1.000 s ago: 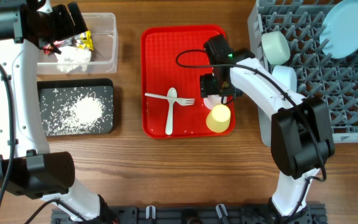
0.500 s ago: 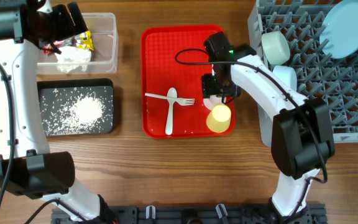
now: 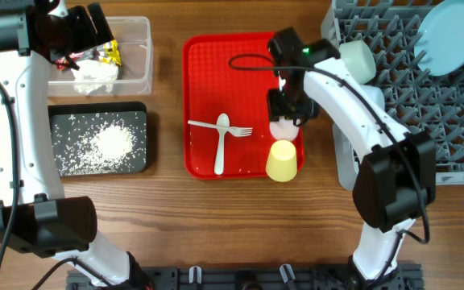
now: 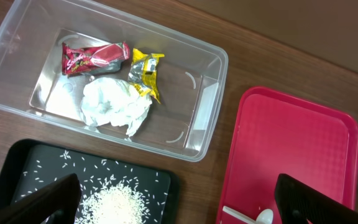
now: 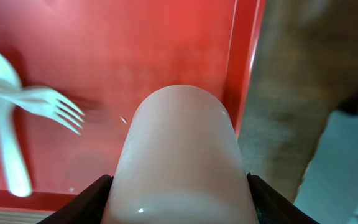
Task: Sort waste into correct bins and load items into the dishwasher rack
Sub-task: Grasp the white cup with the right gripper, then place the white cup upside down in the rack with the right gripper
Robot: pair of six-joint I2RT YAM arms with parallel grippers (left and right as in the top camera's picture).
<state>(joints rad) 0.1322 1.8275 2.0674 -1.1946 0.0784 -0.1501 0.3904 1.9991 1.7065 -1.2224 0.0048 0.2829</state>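
Waste lies sorted at upper left, in clear plastic tub point(image 3: 139, 50) and black tray point(image 3: 61, 119). Grey pegged rack point(image 3: 425, 121) holds light-blue plate point(image 3: 449, 36) and pale bowl point(image 3: 358, 60). Right gripper point(image 3: 287, 113) clamps pale pink cup point(image 5: 182, 155) mid-frame; yellow cup point(image 3: 282, 161), white spoon point(image 3: 221, 149) and fork point(image 3: 230, 130) are left. Left gripper point(image 4: 179, 208) is spread, empty.

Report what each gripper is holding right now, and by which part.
The right gripper holds the pale pink cup by its side wall, one finger on either side. The left gripper is open and holds nothing.
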